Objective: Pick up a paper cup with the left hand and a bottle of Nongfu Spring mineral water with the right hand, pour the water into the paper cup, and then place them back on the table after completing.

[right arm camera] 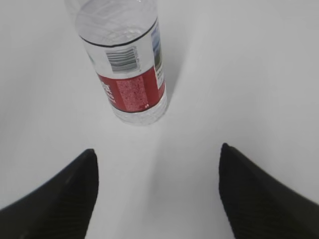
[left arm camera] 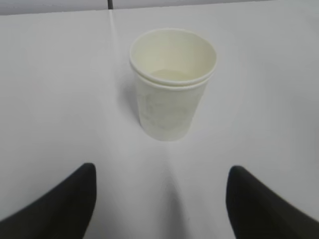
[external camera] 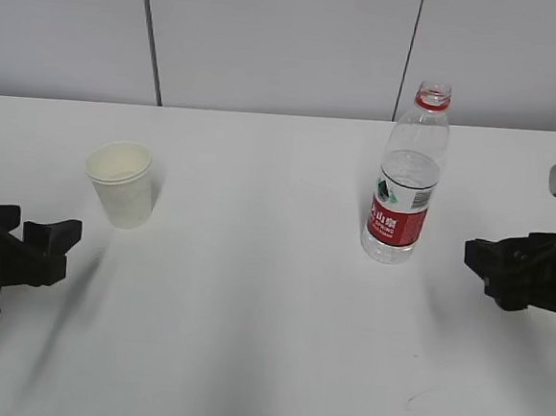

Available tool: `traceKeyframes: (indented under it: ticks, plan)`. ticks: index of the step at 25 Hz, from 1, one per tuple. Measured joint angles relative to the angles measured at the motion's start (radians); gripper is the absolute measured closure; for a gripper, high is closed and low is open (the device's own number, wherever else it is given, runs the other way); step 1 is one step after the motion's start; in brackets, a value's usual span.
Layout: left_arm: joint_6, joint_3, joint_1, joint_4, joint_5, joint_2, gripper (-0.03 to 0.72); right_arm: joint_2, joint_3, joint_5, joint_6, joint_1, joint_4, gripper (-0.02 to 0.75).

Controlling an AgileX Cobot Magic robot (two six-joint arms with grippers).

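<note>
A cream paper cup (external camera: 121,183) stands upright on the white table (external camera: 250,321) at the left. It also shows in the left wrist view (left arm camera: 172,82), ahead of the open, empty left gripper (left arm camera: 160,172). In the exterior view the left gripper (external camera: 59,239) sits low at the left edge, short of the cup. A clear bottle with a red label (external camera: 408,175) stands uncapped at the right, with water (external camera: 391,246) in it. It also shows in the right wrist view (right arm camera: 127,64). The right gripper (right arm camera: 157,157) is open and empty, apart from the bottle; it sits at the right edge (external camera: 476,257).
A grey panelled wall (external camera: 272,44) runs behind the table's far edge. Bare tabletop lies between cup and bottle and in front of both.
</note>
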Motion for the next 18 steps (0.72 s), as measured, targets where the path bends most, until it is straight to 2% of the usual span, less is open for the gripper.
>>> traceKeyframes:
  ticks: [7,13,18]
  plan:
    - [-0.047,0.0,0.0,-0.001,0.213,-0.11,0.197,-0.088,-0.053,0.251,0.008,0.0,0.008,0.182]
    - [-0.079,-0.086,-0.007,-0.001,0.572,-0.215,0.199,-0.108,-0.165,0.555,0.013,0.0,0.087,0.182]
    - [-0.08,-0.219,-0.023,-0.005,0.895,-0.29,0.218,-0.108,-0.264,0.815,0.013,0.0,0.135,0.182]
